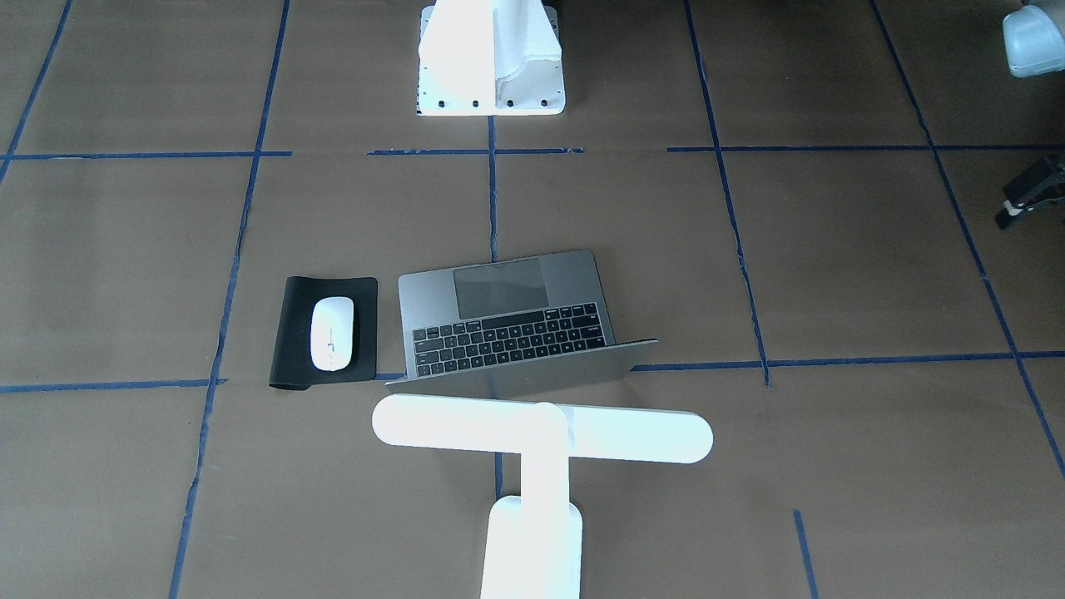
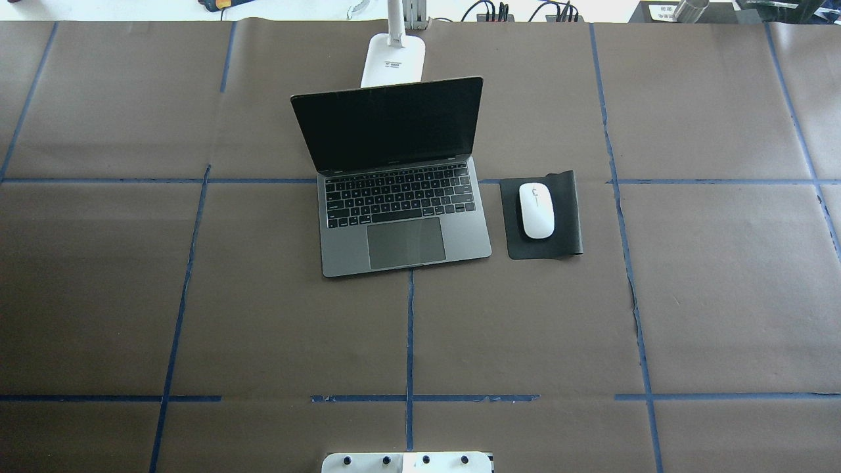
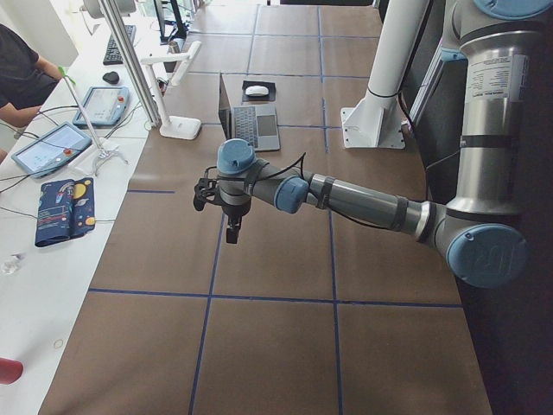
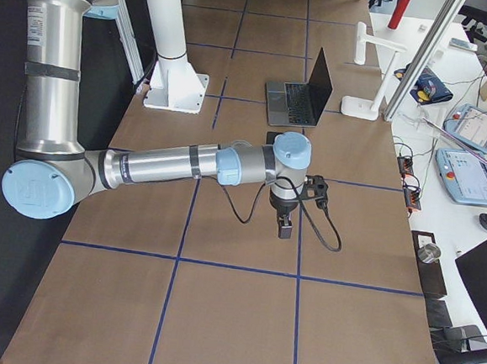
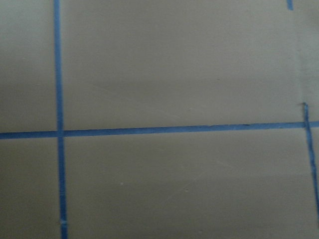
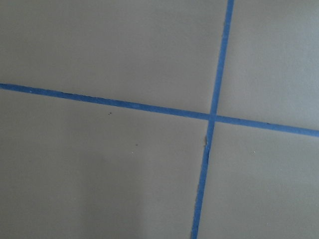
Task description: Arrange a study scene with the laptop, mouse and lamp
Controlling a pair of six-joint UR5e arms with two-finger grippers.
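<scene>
The laptop stands open at the table's middle, screen dark; it also shows in the front view. The white mouse lies on a black mouse pad on the laptop's right side. The white lamp stands upright just behind the laptop's lid, its bar head over the lid. My left gripper hangs above bare paper far off the laptop's left. My right gripper hangs above bare paper far off its right. I cannot tell whether either is open or shut. Both wrist views show only paper and tape.
The table is covered in brown paper with blue tape lines. The white bolted pedestal stands at the robot's edge. Tablets and cables lie on the side bench, where a person sits.
</scene>
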